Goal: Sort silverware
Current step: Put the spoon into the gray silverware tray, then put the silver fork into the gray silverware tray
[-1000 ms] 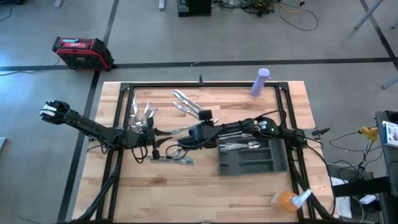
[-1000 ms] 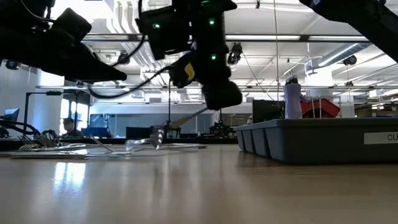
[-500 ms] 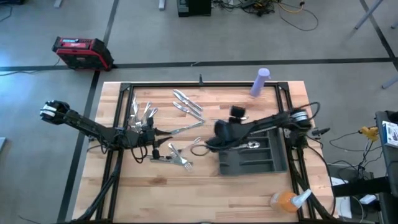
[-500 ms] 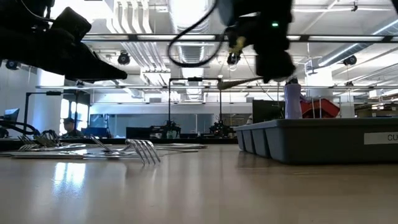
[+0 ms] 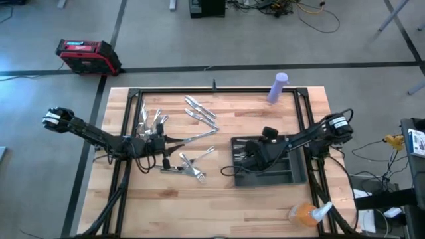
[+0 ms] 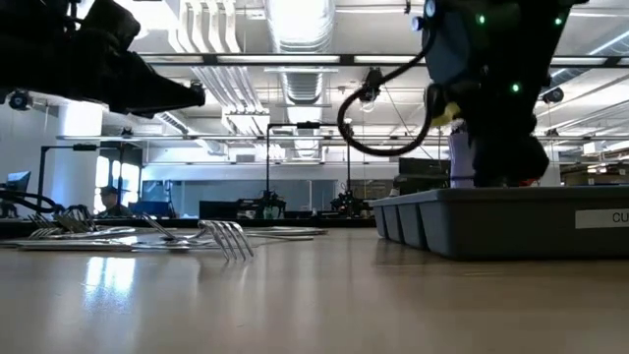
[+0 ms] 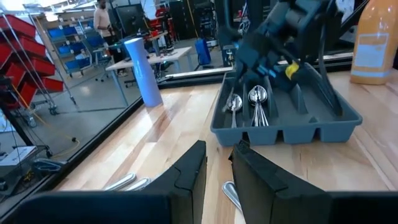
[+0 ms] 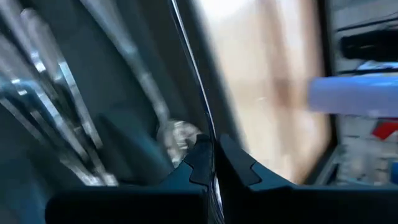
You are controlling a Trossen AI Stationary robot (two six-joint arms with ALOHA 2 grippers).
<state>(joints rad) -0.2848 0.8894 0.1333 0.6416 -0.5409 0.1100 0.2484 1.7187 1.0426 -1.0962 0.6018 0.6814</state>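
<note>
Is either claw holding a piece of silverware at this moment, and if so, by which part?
The right claw, down in the tray, is shut on a thin silver piece, but which part it pinches cannot be told. The left claw holds nothing.

Around your wooden worktop lies a grey concrete floor crossed by dark tape lines. A red case sits at the upper left of the high view. In the low view, ceiling ducts and bright lights run overhead.
</note>
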